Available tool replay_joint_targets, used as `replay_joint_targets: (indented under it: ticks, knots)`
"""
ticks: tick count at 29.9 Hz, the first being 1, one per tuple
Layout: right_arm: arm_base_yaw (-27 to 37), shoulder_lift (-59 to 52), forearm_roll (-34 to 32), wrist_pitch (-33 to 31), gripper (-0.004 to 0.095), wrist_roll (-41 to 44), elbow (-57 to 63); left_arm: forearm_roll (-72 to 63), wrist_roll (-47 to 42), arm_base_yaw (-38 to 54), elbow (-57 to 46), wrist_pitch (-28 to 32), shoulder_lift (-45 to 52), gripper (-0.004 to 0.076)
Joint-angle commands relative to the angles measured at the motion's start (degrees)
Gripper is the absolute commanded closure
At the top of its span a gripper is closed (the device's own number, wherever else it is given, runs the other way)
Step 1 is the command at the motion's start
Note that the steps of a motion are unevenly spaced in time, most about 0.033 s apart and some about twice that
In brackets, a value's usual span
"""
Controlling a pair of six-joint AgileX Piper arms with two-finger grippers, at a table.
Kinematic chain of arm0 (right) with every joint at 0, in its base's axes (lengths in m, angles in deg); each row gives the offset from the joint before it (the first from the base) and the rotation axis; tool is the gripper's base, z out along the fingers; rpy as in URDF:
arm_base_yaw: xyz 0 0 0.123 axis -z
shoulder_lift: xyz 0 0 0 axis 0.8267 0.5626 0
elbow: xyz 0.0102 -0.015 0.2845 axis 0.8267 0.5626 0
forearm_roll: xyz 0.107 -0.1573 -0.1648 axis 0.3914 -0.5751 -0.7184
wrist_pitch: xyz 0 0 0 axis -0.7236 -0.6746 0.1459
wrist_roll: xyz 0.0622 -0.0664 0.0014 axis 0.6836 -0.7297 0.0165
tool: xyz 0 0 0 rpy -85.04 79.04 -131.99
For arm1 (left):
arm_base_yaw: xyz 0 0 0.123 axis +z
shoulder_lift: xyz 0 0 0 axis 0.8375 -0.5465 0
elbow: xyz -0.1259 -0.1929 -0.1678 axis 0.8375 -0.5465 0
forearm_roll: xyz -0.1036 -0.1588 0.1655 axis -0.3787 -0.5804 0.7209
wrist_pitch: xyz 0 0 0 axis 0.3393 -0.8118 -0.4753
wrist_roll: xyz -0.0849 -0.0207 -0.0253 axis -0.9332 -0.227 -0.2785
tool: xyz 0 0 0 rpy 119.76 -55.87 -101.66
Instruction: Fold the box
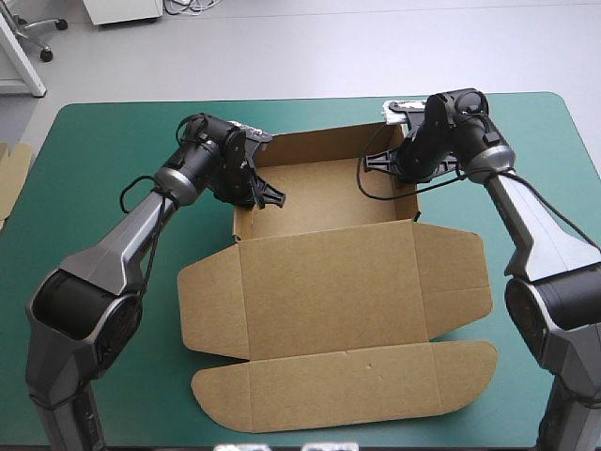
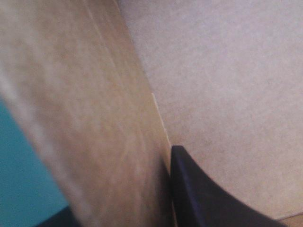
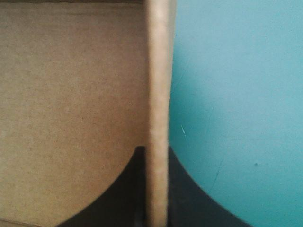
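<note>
Nearest the camera, in the lower centre of the high view, lies the rounded front flap (image 1: 347,385) of the brown box (image 1: 329,282), flat on the teal-green counter (image 1: 113,169). Above it the lid panel spreads flat, with a side flap to the left and another to the right. The tray sits in the upper centre of the frame, its walls raised and its mouth open upward. As a whole the box runs from the upper centre to the lower centre of the frame, tray far and lid near, while the tray's own long side lies left to right.

The left tool (image 1: 259,193) is clamped on the tray's left wall, one black finger inside above the floor panel. The right tool (image 3: 155,151) is clamped on the right wall, the board edge upright between its black fingers, teal-green cover on the outer side. A piece of spare board (image 1: 11,174) shows at the left edge of the frame.
</note>
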Motion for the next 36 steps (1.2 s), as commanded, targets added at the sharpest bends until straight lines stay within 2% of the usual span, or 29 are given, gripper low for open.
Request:
replay_joint_targets:
  ticks: [1,6,13,17,24,36]
  knots:
    - [0.17,-2.03,1.98,-1.03,0.0917,-0.53,-2.23,8.80,-0.08,-1.21,1.55,-3.44,1.12,0.0653]
    - [0.17,-1.49,0.77,-0.79,0.0917,-0.92,-2.66,11.05,-0.25,-0.96,1.55,-2.52,0.68,0.0738]
    - [-0.95,-0.28,-0.11,-0.59,0.0917,-2.93,-2.55,9.32,-0.25,1.91,1.55,0.29,0.68,0.0738]
    - [-2.70,0.78,-3.83,-0.26,0.0917,-2.84,-2.67,7.54,-0.25,4.07,1.55,1.80,0.68,0.0738]
    - [-2.69,2.77,-3.41,-1.03,0.0917,-2.85,-2.44,1.16,-0.25,7.78,1.55,5.31,0.46,0.0738]
    - [-4.25,6.45,-4.90,-1.14,0.0917,-3.10,-2.53,-4.22,0.00,9.30,1.55,5.80,-6.45,0.0738]
